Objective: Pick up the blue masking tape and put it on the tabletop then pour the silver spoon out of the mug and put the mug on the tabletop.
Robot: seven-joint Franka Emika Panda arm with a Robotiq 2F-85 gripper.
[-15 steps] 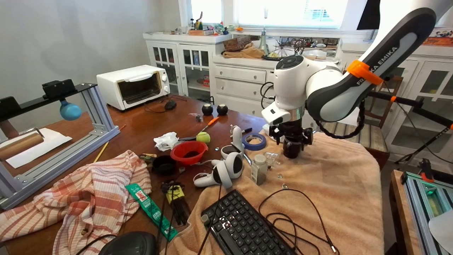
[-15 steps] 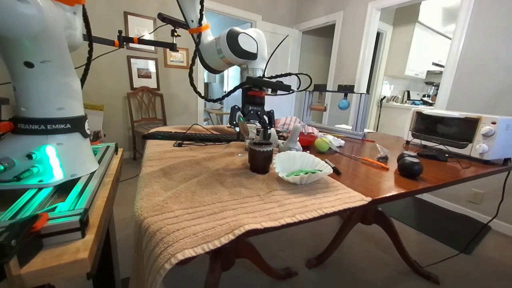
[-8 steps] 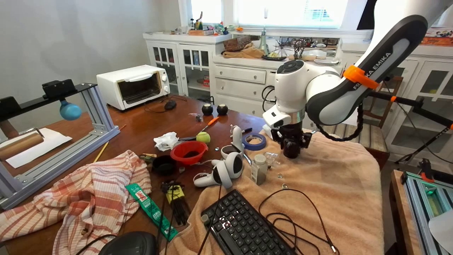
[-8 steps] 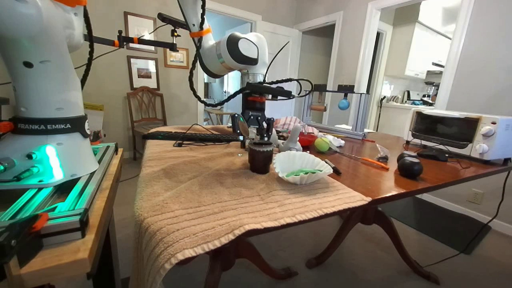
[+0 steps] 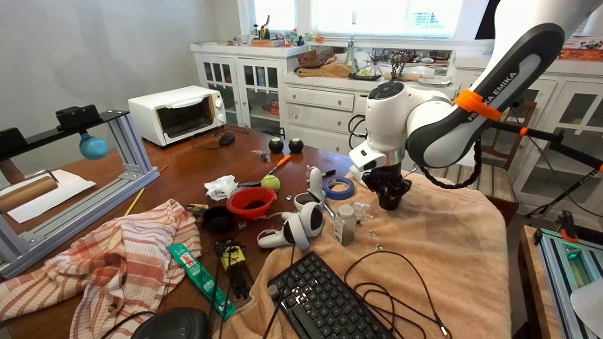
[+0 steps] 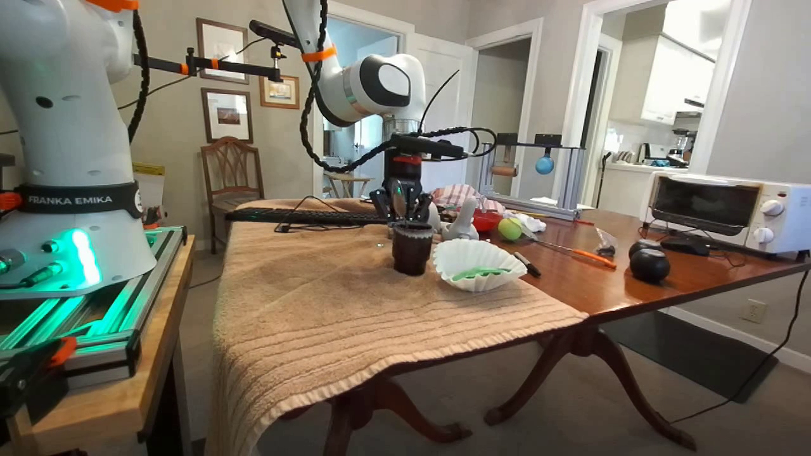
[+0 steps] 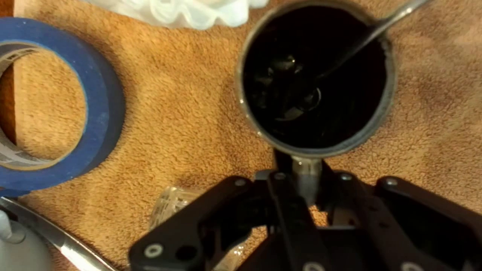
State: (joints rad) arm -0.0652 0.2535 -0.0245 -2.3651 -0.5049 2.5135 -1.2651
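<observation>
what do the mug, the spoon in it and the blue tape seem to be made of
Mug: probably glazed ceramic; its greyish rim glints. Spoon: polished metal, likely steel, from the silvery highlights on its handle. Blue tape: probably matte paper, wound on a tan-edged, cardboard-like core.

brn tabletop (image 5: 202, 170) w/ tan towel (image 5: 464, 245), striped cloth (image 5: 136, 263), wht toaster oven (image 5: 165, 101), red bowl (image 5: 248, 214).

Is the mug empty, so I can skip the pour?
No, the wrist view shows the silver spoon slanting out from inside the mug and across its rim.
</observation>
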